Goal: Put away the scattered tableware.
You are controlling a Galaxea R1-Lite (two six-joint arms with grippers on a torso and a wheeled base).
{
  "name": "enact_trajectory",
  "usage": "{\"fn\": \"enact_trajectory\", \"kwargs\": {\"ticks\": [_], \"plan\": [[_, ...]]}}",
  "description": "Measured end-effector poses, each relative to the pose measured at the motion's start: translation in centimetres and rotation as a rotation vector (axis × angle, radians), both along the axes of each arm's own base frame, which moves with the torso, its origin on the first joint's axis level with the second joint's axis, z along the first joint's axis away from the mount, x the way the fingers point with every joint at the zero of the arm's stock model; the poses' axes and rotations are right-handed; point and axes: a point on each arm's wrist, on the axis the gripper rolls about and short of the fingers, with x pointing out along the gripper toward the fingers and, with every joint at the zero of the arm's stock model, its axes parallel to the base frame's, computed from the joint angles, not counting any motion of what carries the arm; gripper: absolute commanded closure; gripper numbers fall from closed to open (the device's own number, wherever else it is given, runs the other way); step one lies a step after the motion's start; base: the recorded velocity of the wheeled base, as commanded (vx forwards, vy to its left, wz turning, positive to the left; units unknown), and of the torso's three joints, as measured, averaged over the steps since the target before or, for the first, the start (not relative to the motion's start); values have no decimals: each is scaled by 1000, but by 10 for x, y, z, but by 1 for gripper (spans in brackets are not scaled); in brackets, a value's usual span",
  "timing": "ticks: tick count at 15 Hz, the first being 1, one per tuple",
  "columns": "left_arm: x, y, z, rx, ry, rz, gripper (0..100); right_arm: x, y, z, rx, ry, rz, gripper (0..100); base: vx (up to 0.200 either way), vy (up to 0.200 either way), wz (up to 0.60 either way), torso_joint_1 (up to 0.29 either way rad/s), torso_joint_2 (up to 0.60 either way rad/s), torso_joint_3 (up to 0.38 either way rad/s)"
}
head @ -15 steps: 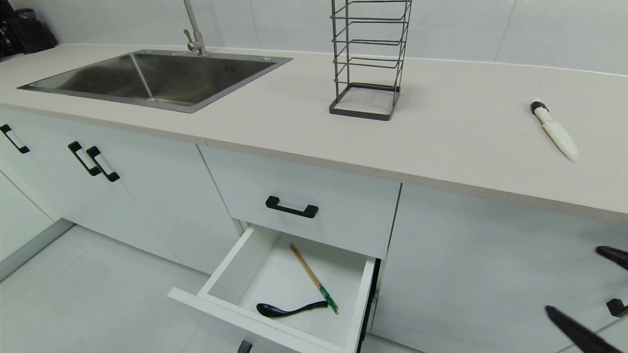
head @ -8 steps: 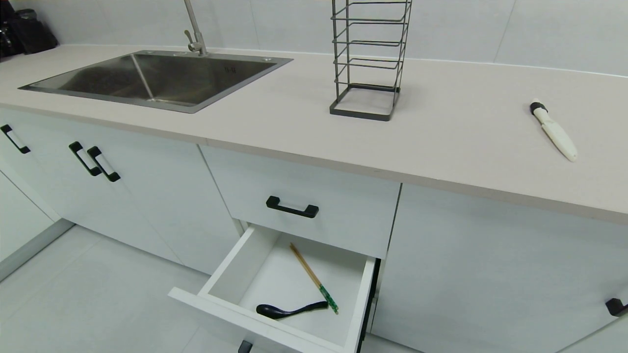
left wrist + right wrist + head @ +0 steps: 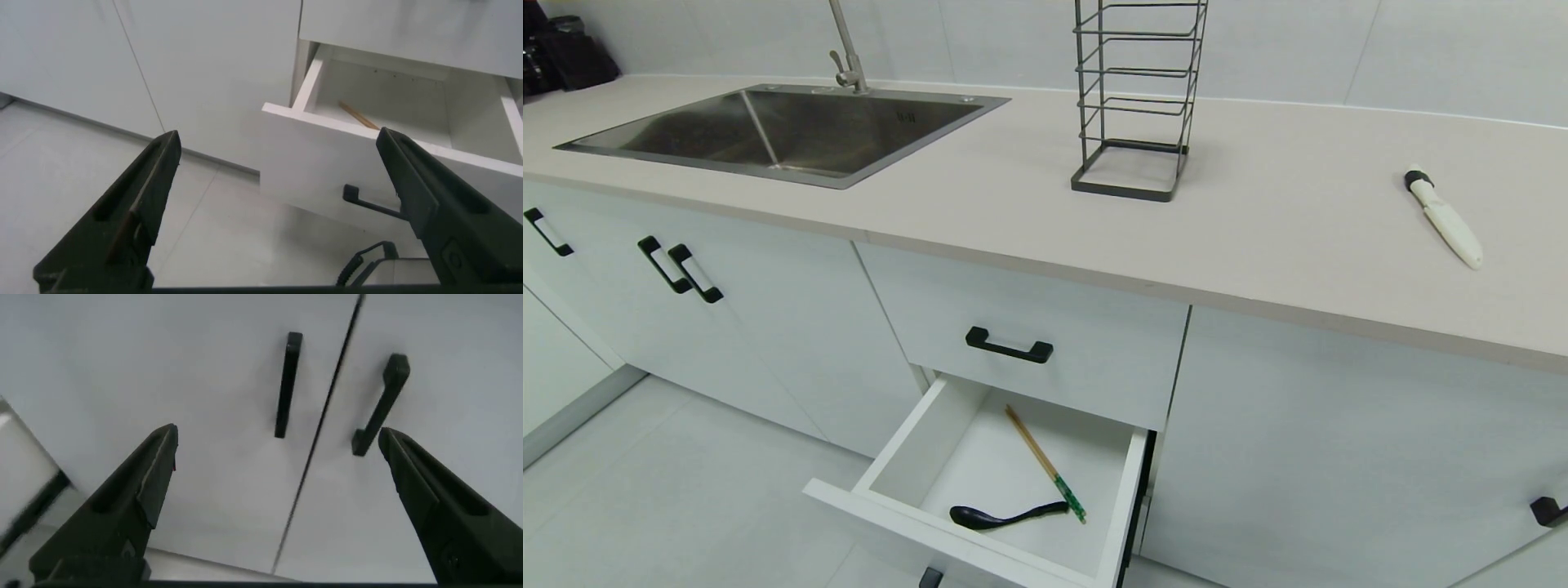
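At the upper left of the head view we saw the sink [image 3: 792,131] set into the tabletop [image 3: 1298,229], and right of it, at the upper middle, the wire rack [image 3: 1127,184] stood with nothing in it. In the lower middle the drawer [image 3: 919,445] stood pulled out below a shut one; inside lay a black spoon [image 3: 1005,515] near the front and a pair of chopsticks [image 3: 1045,465] slanting from the back toward the spoon's handle end. At the right of the frame one piece of tableware lay out on the tabletop: a white knife-like utensil [image 3: 1445,219] with a black end, well apart from the rack and the drawer

The left gripper [image 3: 275,139] hung low before the drawer's front panel, its fingers [image 3: 139,204] spread wide and holding nothing; the right gripper [image 3: 276,434] faced cabinet doors [image 3: 204,367] with black handles [image 3: 286,384], its fingers [image 3: 135,490] likewise spread and empty

We judged the task partly done: spoon and chopsticks were stowed, and the step in hand was fetching the white utensil. The next move, as we judged it, called for the right arm, on the utensil's side, to rise to the tabletop, set its fingers across the utensil's narrow body, close on it and carry it left and down into the drawer; the drawer would then want shutting
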Motion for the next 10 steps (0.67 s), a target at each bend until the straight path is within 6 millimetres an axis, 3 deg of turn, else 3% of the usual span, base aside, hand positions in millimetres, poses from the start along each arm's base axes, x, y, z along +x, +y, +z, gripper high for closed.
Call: {"fn": "enact_trajectory", "kwargs": {"ticks": [3,5,7,10], "plan": [[-6,-3,33,18,-230,-120,0,0,1,-1,14,-1,49,0,0,0,0,0,0,0],[-7,-4,45,-7,-129,-230,0,0,4,-4,15,28,169,0,0,0,0,0,0,0],[-4,-5,55,-51,2,-370,0,0,4,-4,12,32,180,0,0,0,0,0,0,0],[14,-7,60,-74,171,-448,0,0,4,-5,-22,42,197,0,0,0,0,0,0,0]]}}
